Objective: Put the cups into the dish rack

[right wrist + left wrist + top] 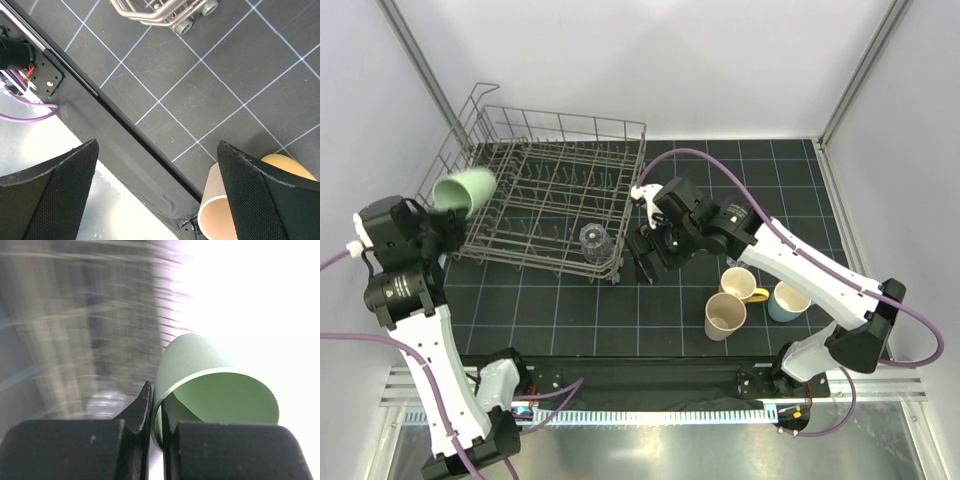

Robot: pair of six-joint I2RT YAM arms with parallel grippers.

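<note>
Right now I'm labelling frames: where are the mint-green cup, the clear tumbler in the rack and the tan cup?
mint-green cup (467, 189): overhead view, its outer wall.
clear tumbler (593, 241): overhead view, its body.
tan cup (725, 317): overhead view, inside its mouth.

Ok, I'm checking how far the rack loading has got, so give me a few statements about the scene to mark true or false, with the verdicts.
1. The left end effector is shut on the mint-green cup. True.
2. The dish rack has no cup in it. False: a clear tumbler stands inside, close to its near rim.
3. The right end effector is open and holds nothing. True.
4. The tan cup sits in the rack. False: it stands on the black mat, next to the cream mug and the light-blue mug.
</note>
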